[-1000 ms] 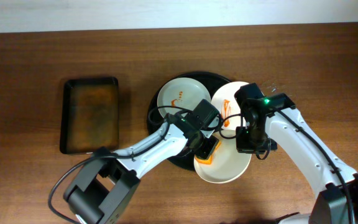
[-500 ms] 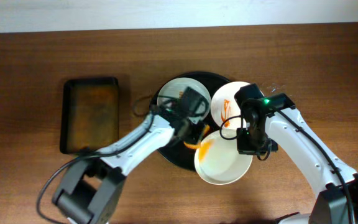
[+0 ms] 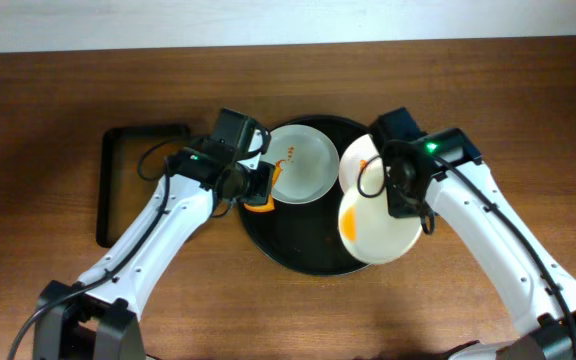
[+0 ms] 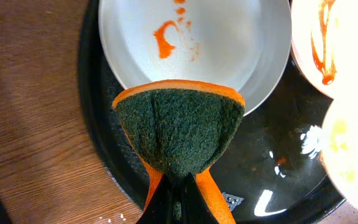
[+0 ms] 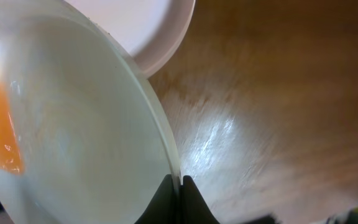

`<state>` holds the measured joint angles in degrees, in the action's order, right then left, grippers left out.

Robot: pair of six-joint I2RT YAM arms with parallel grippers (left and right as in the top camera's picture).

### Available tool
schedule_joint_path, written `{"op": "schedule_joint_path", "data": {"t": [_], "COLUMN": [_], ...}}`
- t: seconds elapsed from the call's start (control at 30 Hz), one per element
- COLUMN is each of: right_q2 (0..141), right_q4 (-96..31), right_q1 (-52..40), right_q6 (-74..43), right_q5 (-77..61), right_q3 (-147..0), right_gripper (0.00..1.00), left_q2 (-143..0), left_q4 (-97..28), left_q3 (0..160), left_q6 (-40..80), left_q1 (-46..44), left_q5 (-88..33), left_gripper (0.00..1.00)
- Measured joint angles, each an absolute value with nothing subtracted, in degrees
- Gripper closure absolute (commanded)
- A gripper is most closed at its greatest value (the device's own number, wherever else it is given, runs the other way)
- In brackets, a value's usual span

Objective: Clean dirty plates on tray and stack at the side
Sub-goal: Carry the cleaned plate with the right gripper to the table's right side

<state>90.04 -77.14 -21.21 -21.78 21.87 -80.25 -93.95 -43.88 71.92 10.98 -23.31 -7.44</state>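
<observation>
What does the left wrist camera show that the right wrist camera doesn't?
Only the left wrist: the sponge clamped in the left gripper, over the edge of a red-smeared plate on the black tray. Only the right wrist: the right gripper pinching the rim of the held plate. Both: the held plate and the wooden table.

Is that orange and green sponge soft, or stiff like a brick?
Probably soft: the sponge bulges and creases where the left tool pinches it. Likely light too, since a narrow pinch carries it. Its green face looks rough, so it should hardly slip.
</observation>
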Motion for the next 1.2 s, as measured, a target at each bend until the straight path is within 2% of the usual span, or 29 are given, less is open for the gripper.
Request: {"op": "schedule_joint_path", "data": {"t": [0.23, 0.43, 0.8, 1.03, 1.1, 1.2], "right_q2": [89.9, 89.9, 90.0, 90.0, 89.9, 89.8], "right_q4": [-77.4, -76.5, -78.0, -77.1, -76.8, -76.4], "right_q1": [-35.6, -42.4, -42.9, -42.3, -39.4, -28.2], "right_q6": [-21.3, -22.8, -24.0, -24.7, -25.8, -26.7], "right_q5": [41.0, 46.7, 57.8, 54.5, 51.1, 44.1], "right_q3": [-82.3, -82.3, -82.3, -82.3, -82.4, -85.4], "right_gripper": [0.96, 0.96, 0.96, 0.96, 0.96, 0.96], "left_q2": [-93.5, -93.5, -93.5, -93.5, -93.5, -93.5], "left_q4": [-44.2, -44.8, -44.9, -44.9, -44.9, -45.0], "left_q3": [71.9, 71.9, 71.9, 71.9, 71.9, 71.9], "left_q6": [11.0, 11.0, 11.0, 11.0, 11.0, 11.0], "left_q1": [-22.0, -17.1, -15.9, -15.9, -15.9, -15.9], "left_q5": [-7.5, -7.5, -7.5, -7.5, -7.5, -7.5], "left_gripper": [1.00, 1.00, 1.00, 1.00, 1.00, 1.00]}}
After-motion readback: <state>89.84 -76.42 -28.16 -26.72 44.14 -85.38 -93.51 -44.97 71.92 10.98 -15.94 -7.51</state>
